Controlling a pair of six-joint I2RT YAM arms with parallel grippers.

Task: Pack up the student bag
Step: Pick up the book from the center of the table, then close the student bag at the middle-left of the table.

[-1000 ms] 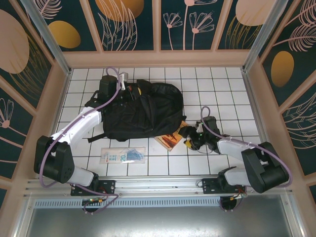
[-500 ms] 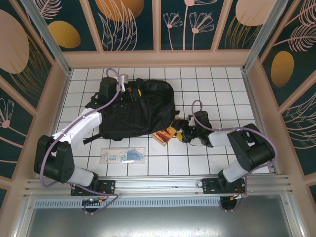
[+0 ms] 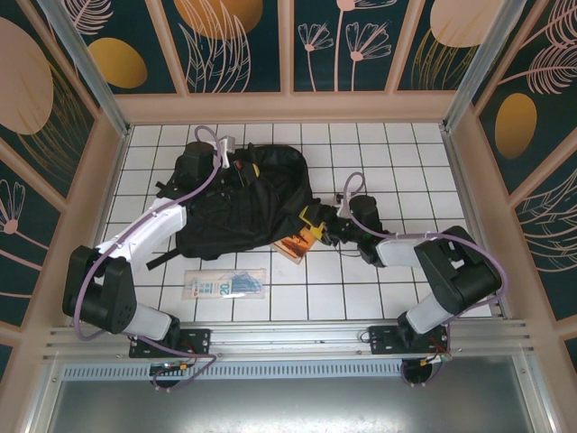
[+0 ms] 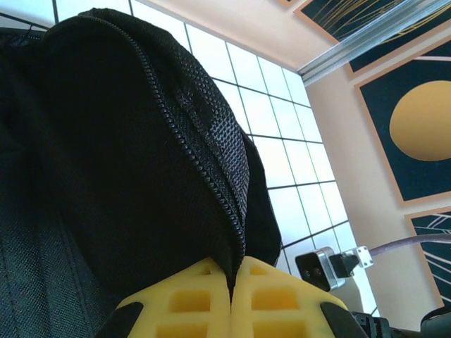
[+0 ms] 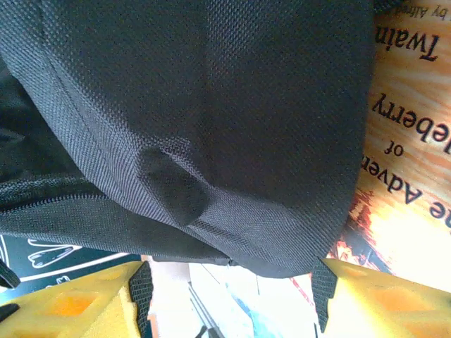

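A large black soft fabric backpack [image 3: 243, 206] lies slumped, one corner draped over an orange paperback book [image 3: 296, 244]. Well away from the book, the left gripper [image 4: 231, 282] pinches the zipper hem [image 4: 224, 201]; beside the book, the right gripper [image 5: 229, 296] stands spread around loose cloth. The backpack looks limp and shapeless, so seams or the hem seem the surest hold.

From above, the backpack [image 3: 243, 203] covers the far part of the book [image 3: 296, 244] and leaves a fingertip of the left gripper [image 3: 242, 169] showing. The print on the flat packet [image 3: 225, 284] is too small to read. The right wrist view cuts the book's title to scraps such as "Twain" and "of", crops the fingers of the right gripper [image 5: 229, 303] at the lower edge, and shows the papers [image 5: 176, 289] mostly buried under black fabric.
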